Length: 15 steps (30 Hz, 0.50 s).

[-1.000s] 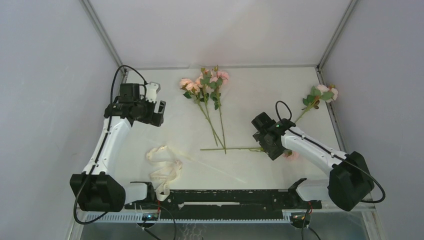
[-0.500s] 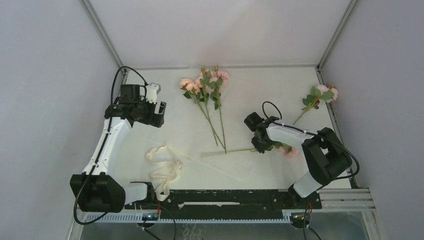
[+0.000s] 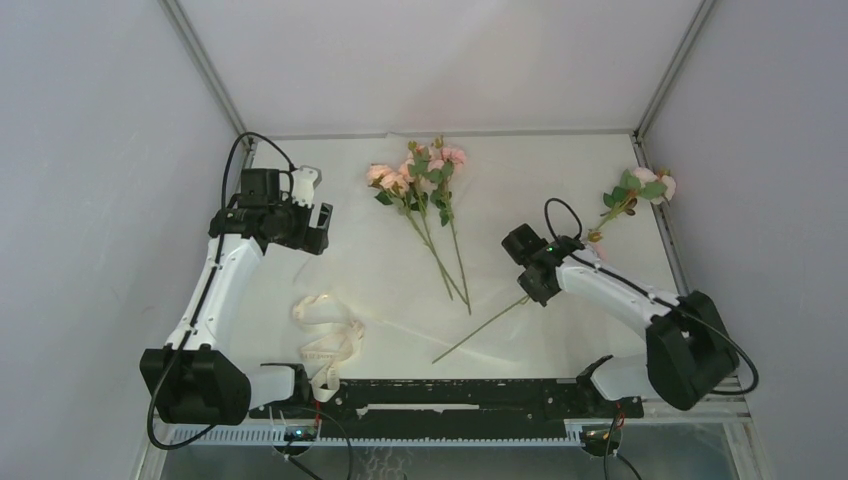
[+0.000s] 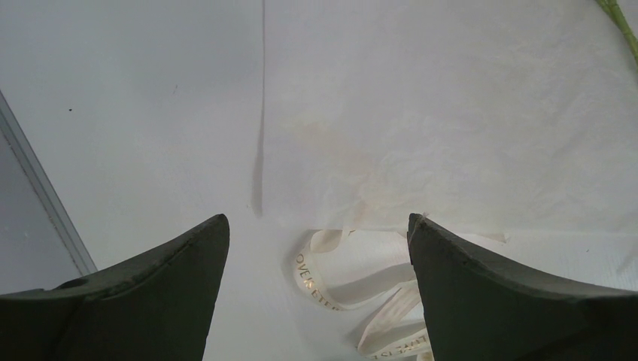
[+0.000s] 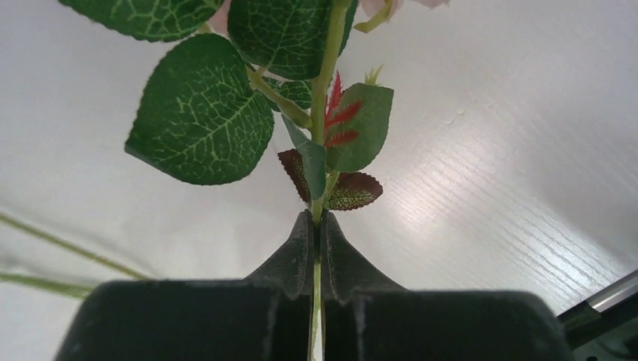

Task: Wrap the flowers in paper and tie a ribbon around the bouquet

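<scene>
A bunch of pink flowers (image 3: 420, 175) lies on the off-white paper (image 3: 385, 265) at the back centre, stems pointing toward me. My right gripper (image 3: 535, 287) is shut on the thin green stem of one more flower (image 5: 316, 162), just below its leaves; the long stem (image 3: 480, 330) trails out to the near left. Another flower (image 3: 640, 188) lies at the back right. The cream ribbon (image 3: 325, 335) sits curled at the near left, by the paper's corner. My left gripper (image 3: 305, 215) hovers open at the left, above the paper's edge (image 4: 451, 113) and the ribbon (image 4: 331, 271).
Grey walls and metal frame posts (image 3: 205, 65) close in the white table on three sides. A black rail (image 3: 450, 395) runs along the near edge between the arm bases. A metal strip (image 4: 45, 203) borders the table's left side.
My right gripper has shut on the single flower's stem and swung it, so the stem now slants toward the near left. The bunch has shifted slightly right. The left arm has not moved.
</scene>
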Tool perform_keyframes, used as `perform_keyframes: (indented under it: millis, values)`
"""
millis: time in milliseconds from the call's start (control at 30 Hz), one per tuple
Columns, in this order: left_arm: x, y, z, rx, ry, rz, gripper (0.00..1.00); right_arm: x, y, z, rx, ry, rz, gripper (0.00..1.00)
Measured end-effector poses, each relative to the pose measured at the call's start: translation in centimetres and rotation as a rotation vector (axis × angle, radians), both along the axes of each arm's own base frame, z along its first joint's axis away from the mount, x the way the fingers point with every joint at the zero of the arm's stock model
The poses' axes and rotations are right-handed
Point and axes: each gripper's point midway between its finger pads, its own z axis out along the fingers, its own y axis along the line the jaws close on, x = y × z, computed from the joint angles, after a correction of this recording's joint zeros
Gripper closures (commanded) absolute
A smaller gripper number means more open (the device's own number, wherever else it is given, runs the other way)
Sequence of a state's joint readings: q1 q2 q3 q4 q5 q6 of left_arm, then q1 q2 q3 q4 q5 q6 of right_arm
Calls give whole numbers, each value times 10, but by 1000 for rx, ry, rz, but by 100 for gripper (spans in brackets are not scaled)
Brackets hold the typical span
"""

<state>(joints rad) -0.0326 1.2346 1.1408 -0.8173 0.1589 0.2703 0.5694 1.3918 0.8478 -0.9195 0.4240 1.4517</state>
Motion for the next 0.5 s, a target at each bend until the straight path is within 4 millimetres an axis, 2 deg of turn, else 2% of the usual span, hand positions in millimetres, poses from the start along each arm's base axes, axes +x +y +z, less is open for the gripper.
perform_keyframes:
  millis: [67, 200, 333, 433, 500]
  values:
    - [0, 0, 0, -1, 0, -1, 8, 2, -3, 14, 7, -51, 7, 91]
    - [0, 0, 0, -1, 0, -1, 8, 2, -6, 28, 16, -96, 21, 90]
    - [0, 0, 0, -2, 0, -1, 8, 1, -7, 27, 7, -86, 36, 87]
    - [0, 0, 0, -1, 0, -1, 8, -2, -7, 22, -6, -58, 52, 80]
    - [0, 0, 0, -1, -1, -1, 8, -4, -6, 17, -15, -32, 64, 79]
